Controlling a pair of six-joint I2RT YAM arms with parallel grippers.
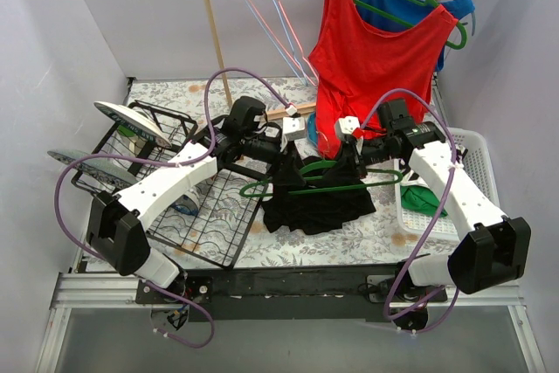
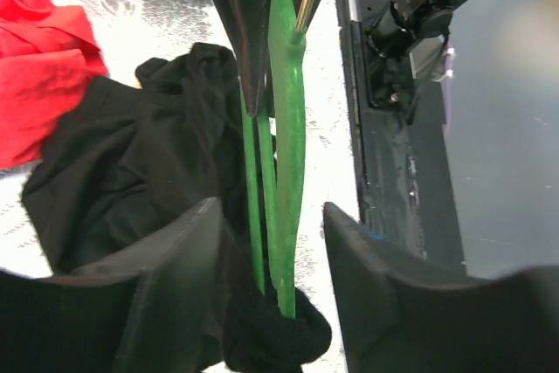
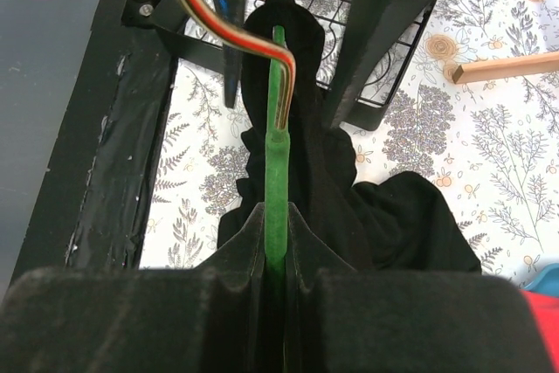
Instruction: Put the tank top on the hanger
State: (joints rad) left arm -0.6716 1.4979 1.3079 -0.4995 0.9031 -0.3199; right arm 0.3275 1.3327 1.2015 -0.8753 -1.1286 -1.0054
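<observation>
Roughly midway, judging by how things lie. Pinches the hanger (image 3: 275, 163) edge-on with the right gripper (image 3: 275, 216), fingers pressed together on the green plastic near the middle of the frame in the top view. Brackets the frame's 9 o'clock side with the left gripper (image 2: 271, 207), fingers partly open, touching neither plastic nor cloth as far as the left wrist view shows.

Finds the tank top (image 1: 319, 207) at the middle of the table, draped over and under the hanger and bunched toward 6 o'clock on the patterned cloth. Shows black fabric wrapped around the hanger partway along in both wrist views, so probably one shoulder threaded already.

Leaves, by that reading, the second shoulder to be worked inside the other strap, then the top pulled straight. Cannot tell from the bunched cloth where that strap lies.

Elsewhere: a red top (image 1: 376, 50) hanging at 1 o'clock, a wire rack (image 1: 201, 216) at 9 o'clock, a white basket (image 1: 476, 155) at 3 o'clock.
</observation>
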